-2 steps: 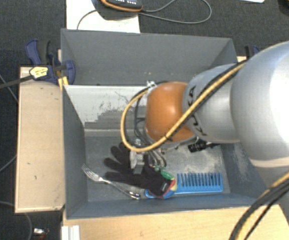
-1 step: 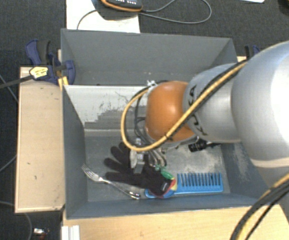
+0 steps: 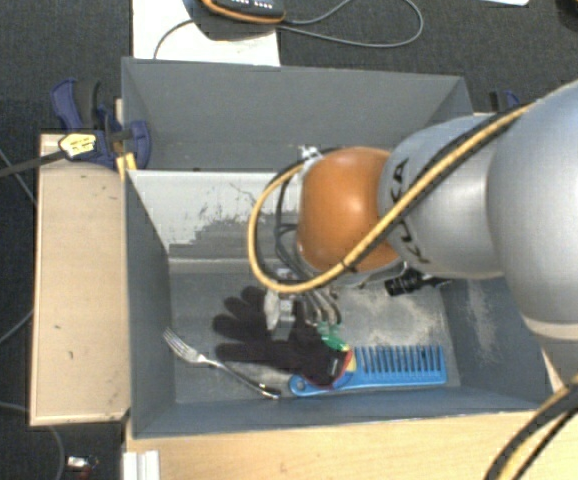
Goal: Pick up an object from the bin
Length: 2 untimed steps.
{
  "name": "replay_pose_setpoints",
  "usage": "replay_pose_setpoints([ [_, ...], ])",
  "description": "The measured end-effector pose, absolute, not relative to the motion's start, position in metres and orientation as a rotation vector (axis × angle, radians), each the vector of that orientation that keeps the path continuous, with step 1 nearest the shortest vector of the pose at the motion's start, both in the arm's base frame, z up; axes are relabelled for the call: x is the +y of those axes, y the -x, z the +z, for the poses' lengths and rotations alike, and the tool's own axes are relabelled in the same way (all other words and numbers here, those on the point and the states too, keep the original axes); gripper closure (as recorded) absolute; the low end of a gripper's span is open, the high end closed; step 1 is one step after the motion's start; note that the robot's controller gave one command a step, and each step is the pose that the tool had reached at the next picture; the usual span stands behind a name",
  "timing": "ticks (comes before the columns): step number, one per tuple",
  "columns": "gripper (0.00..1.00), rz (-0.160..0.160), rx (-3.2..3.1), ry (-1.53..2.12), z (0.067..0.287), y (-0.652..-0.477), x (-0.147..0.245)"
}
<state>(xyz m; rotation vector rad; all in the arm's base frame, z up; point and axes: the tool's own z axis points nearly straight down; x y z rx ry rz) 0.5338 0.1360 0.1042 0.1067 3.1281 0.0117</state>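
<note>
My gripper (image 3: 302, 315) hangs low in the bin's front middle, under the arm's orange cover, right above a black glove (image 3: 259, 343). The glove lies flat with its digits pointing left, and its right end sits beneath the gripper. A silver fork (image 3: 212, 358) rests along the glove's front-left side, tines towards the left wall. To the right, a blue comb (image 3: 397, 366) lies along the front wall with its teeth pointing back. A small green and red piece (image 3: 341, 352) shows between the glove and the comb.
The arm comes in from the right and covers the bin's right and middle. Bare scuffed floor stretches along the back and left of the bin, behind the glove.
</note>
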Motion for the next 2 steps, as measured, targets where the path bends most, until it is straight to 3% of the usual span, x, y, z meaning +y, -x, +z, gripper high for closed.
replay_pose_setpoints([
  [1,1.00,0.011,3.130,-0.110,0.154,-0.534,0.136],
  [2,1.00,0.012,3.128,-0.112,0.190,-0.534,0.136],
])
